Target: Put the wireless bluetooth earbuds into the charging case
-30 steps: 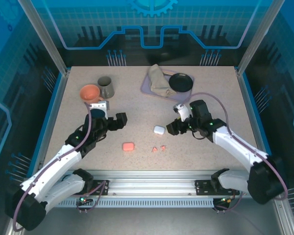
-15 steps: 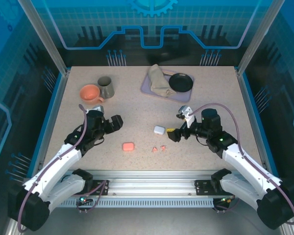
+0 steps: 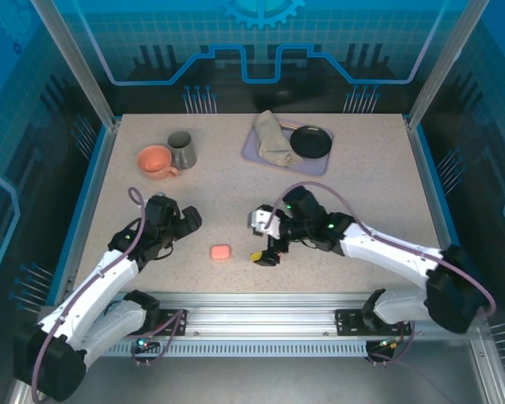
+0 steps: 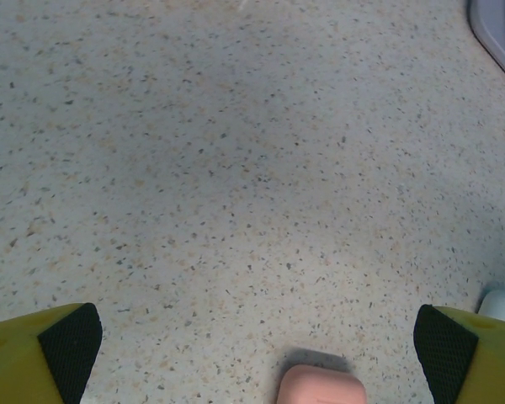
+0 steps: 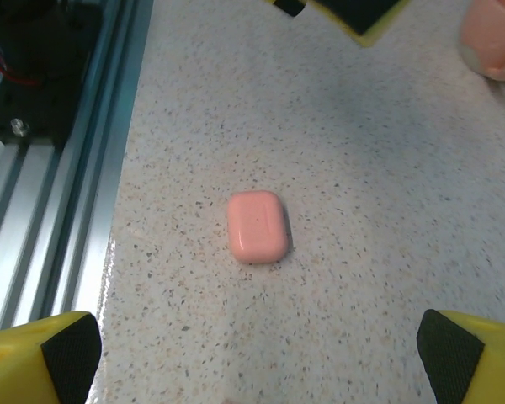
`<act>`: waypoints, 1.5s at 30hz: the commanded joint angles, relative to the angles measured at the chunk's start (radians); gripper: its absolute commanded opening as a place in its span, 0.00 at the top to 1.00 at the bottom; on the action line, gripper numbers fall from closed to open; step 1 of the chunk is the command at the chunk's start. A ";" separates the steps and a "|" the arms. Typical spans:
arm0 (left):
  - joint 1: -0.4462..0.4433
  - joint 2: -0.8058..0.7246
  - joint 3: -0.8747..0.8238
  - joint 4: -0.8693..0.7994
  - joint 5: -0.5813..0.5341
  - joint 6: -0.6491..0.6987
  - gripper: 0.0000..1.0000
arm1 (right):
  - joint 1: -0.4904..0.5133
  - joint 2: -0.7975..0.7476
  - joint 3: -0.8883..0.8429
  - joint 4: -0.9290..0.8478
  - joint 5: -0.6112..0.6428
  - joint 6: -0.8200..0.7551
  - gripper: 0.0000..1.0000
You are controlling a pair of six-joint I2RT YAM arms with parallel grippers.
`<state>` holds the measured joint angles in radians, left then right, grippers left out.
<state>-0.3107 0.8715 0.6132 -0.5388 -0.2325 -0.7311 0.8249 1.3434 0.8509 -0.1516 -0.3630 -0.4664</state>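
The salmon-pink pebble-shaped plastic case [image 5: 257, 226] looks light, hard, slippery: pinch its narrow sides. Near it, right end effector [image 5: 257, 358] and left end effector [image 4: 257, 341] gape empty.

The speckled beige table [image 3: 362, 181] carried a salmon-pink charging case [image 3: 220, 252] at about seven o'clock from its middle, near the front edge, an orange cup [image 3: 156, 160] just beside a grey mug [image 3: 182, 150] at ten o'clock, and a lavender tray [image 3: 251, 151] at twelve o'clock.

Robot lab cell: aluminium frame [image 3: 76, 63], blue printed panels [image 3: 261, 50], speckled table [image 3: 227, 194], mounting rail [image 3: 261, 303].
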 commanded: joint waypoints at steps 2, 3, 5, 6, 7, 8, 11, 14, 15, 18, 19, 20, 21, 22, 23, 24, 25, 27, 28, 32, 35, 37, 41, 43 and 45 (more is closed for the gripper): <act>0.124 -0.034 -0.043 -0.013 0.141 -0.085 0.01 | 0.068 0.166 0.148 -0.103 0.096 -0.100 0.03; 0.162 -0.042 -0.055 0.001 0.191 -0.093 0.01 | 0.079 0.212 0.191 -0.132 0.108 -0.105 0.06; 0.224 -0.052 -0.069 0.018 0.270 -0.096 0.01 | 0.103 0.290 0.264 -0.179 0.140 -0.101 0.09; 0.248 -0.056 -0.074 0.021 0.300 -0.090 0.01 | 0.113 0.323 0.296 -0.203 0.147 -0.105 0.10; 0.278 -0.059 -0.075 0.025 0.340 -0.076 0.01 | 0.127 0.357 0.327 -0.223 0.170 -0.105 0.11; 0.305 -0.060 -0.076 0.025 0.379 -0.062 0.01 | 0.137 0.394 0.359 -0.247 0.189 -0.107 0.11; 0.392 -0.055 -0.087 0.037 0.510 -0.045 0.01 | 0.155 0.476 0.430 -0.300 0.213 -0.098 0.12; 0.467 -0.042 -0.112 0.069 0.620 -0.053 0.01 | 0.163 0.537 0.481 -0.330 0.221 -0.088 0.13; 0.483 -0.038 -0.118 0.075 0.636 -0.054 0.01 | 0.167 0.553 0.495 -0.341 0.226 -0.086 0.14; 0.516 -0.031 -0.128 0.074 0.642 -0.045 0.01 | 0.178 0.604 0.545 -0.378 0.250 -0.082 0.14; 0.523 -0.032 -0.132 0.073 0.642 -0.045 0.01 | 0.180 0.618 0.557 -0.385 0.259 -0.077 0.14; 0.527 -0.032 -0.134 0.074 0.644 -0.045 0.01 | 0.181 0.632 0.568 -0.396 0.261 -0.076 0.14; 0.528 -0.034 -0.134 0.073 0.642 -0.044 0.01 | 0.184 0.644 0.577 -0.404 0.268 -0.075 0.14; 0.529 -0.035 -0.135 0.070 0.639 -0.041 0.01 | 0.186 0.657 0.590 -0.417 0.279 -0.074 0.14; 0.529 -0.035 -0.136 0.067 0.635 -0.039 0.01 | 0.189 0.671 0.601 -0.430 0.285 -0.075 0.14; 0.529 -0.039 -0.136 0.062 0.626 -0.038 0.01 | 0.191 0.680 0.612 -0.440 0.291 -0.075 0.14; 0.529 -0.041 -0.138 0.059 0.620 -0.037 0.01 | 0.196 0.691 0.623 -0.446 0.299 -0.077 0.15; 0.531 -0.042 -0.141 0.058 0.615 -0.039 0.01 | 0.202 0.709 0.643 -0.462 0.310 -0.080 0.15; 0.533 -0.041 -0.142 0.058 0.614 -0.040 0.01 | 0.204 0.721 0.655 -0.473 0.316 -0.081 0.17; 0.536 -0.033 -0.141 0.054 0.611 -0.045 0.02 | 0.210 0.755 0.687 -0.498 0.325 -0.081 0.19; 0.540 -0.024 -0.134 0.034 0.601 -0.044 0.03 | 0.215 0.774 0.713 -0.515 0.323 -0.081 0.23; 0.546 -0.017 -0.129 0.024 0.603 -0.045 0.03 | 0.217 0.781 0.721 -0.519 0.320 -0.081 0.24; 0.549 -0.015 -0.125 0.023 0.608 -0.050 0.03 | 0.217 0.806 0.744 -0.543 0.330 -0.078 0.29; 0.552 -0.016 -0.127 0.023 0.608 -0.050 0.03 | 0.218 0.819 0.756 -0.555 0.331 -0.076 0.31; 0.552 -0.016 -0.127 0.023 0.608 -0.050 0.03 | 0.218 0.824 0.758 -0.557 0.331 -0.074 0.32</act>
<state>0.2295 0.8547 0.4870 -0.4919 0.3607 -0.7845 1.0279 2.1433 1.5791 -0.6598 -0.0330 -0.5503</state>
